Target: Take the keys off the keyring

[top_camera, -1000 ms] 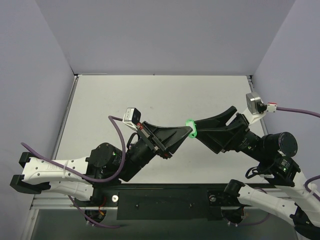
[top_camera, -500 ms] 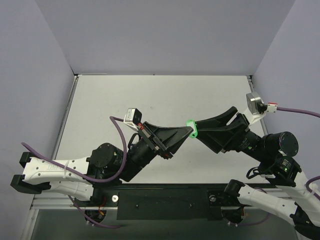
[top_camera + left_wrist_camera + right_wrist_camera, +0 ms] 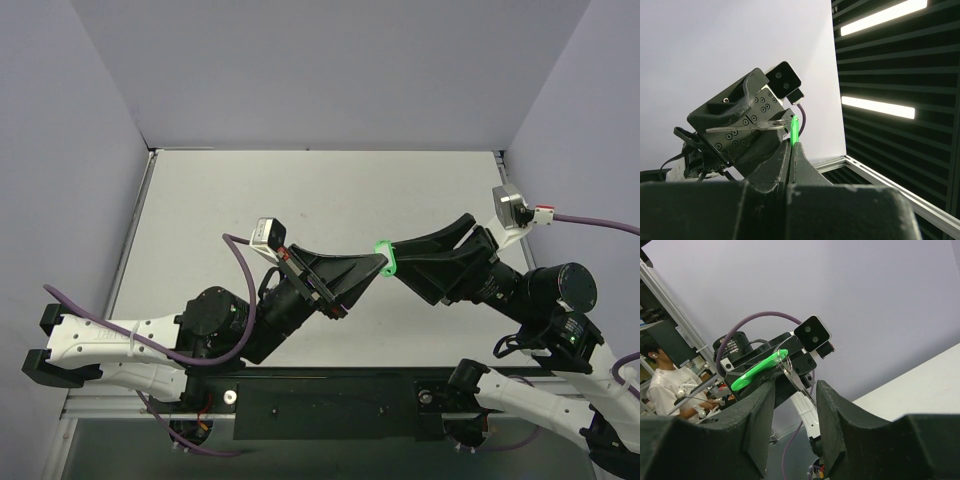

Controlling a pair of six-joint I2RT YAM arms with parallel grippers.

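I am looking into a booth closed in by three pale lilac walls (image 3: 320, 70) around one light grey table (image 3: 300, 195). The wrist views catch more of the room: a dark slatted ceiling (image 3: 900, 65) with two light strips (image 3: 880, 16), and one person (image 3: 657, 385) in white off to the side. Two arms come in from the near edge, the left arm (image 3: 130, 345) and the right arm (image 3: 545, 290), and they meet tip to tip above the middle of the table. The left gripper (image 3: 377, 264) is clamped fully closed on the one green keyring (image 3: 384, 252), pinching it edge-on, clear of the surface. The right gripper (image 3: 398, 262) faces it with its jaws partly apart. The one small silver key (image 3: 796, 380) hangs from the keyring into that gap, and I cannot tell whether either jaw touches it.
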